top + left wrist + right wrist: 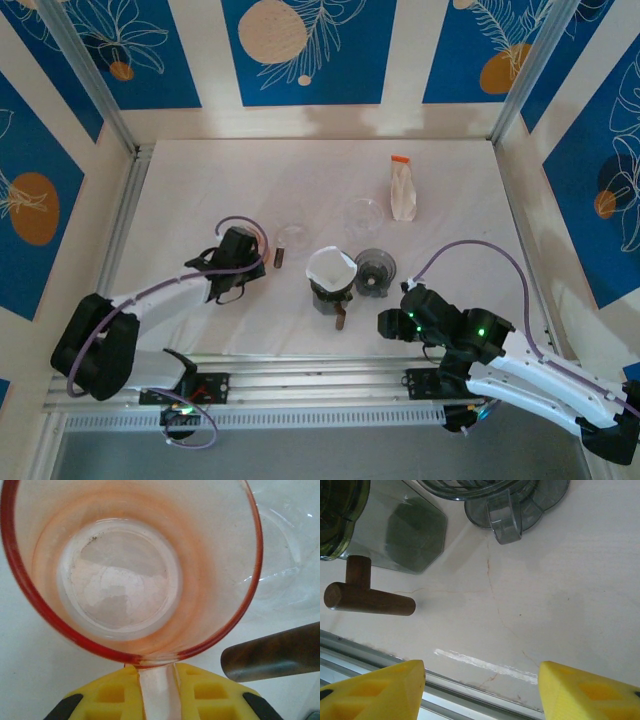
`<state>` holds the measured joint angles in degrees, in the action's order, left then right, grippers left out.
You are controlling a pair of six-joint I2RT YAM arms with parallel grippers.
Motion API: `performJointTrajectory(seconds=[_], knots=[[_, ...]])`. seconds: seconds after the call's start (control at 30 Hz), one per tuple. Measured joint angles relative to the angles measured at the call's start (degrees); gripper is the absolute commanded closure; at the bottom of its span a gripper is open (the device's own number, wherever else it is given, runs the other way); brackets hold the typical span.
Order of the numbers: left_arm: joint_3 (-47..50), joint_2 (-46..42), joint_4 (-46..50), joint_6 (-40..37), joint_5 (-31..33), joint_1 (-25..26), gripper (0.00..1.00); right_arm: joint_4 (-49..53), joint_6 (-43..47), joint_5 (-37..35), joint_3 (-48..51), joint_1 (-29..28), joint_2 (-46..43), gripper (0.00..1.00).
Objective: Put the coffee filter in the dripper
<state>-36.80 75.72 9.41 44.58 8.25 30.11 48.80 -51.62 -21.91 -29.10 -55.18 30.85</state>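
- Right claw (391, 322) sits at the lower centre-right of the overhead frame. Its yellow fingers (375, 690) are spread wide with nothing between them.
- Left claw (156, 682), at the centre-left of the overhead frame, has its fingers pinched almost together on a pale clear strip. That strip looks like the handle of the red-rimmed cup (130, 570), so I judge this arm to be occupied.
- The coffee filter (332, 267) is a white cone standing mouth-up at the frame's centre. It seems to rest in the top of a glass stand whose wooden handle (370, 599) points toward the bottom of the frame.
- The grey dripper (376, 271) stands just right of the filter. Whether the two touch I cannot tell.
- From the right claw the filter lies up and to the left, and the dripper lies almost straight up the frame and closer.
- From the left claw the filter lies off to the right at a similar distance.
- The free right claw looks better placed to move the filter a short way rightward into the dripper.
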Motion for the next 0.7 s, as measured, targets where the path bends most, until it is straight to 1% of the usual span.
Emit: performJointTrajectory(seconds=[0.07,0.13,0.2,0.4,0.53,0.63,0.7], knots=[[0.68,-0.92,0.07,0.20,0.00,0.00,1.00,-0.57,-0.02,0.35,0.20,0.00,0.00,0.38],[1.64,-2.56,0.70,0.66,-0.02,-0.04,1.00,-1.75,0.00,0.98,1.01,0.00,0.11,0.40],[2.27,-4.39,2.16,1.31,-0.04,-0.04,1.00,-3.41,0.07,1.92,2.10,0.00,0.63,0.41],[4.79,-13.16,8.22,3.78,0.04,0.94,1.00,-12.04,1.42,6.19,5.44,0.00,7.10,0.41],[6.67,-19.21,13.16,6.27,1.11,3.50,1.00,-17.22,2.80,7.72,6.80,0.55,11.37,0.48],[7.82,-21.97,16.61,8.17,1.42,6.34,1.00,-20.96,4.00,8.90,7.61,1.86,13.22,0.55],[8.46,-23.30,18.51,9.42,1.53,7.78,1.00,-23.19,4.94,9.64,8.20,3.02,14.36,0.57]])
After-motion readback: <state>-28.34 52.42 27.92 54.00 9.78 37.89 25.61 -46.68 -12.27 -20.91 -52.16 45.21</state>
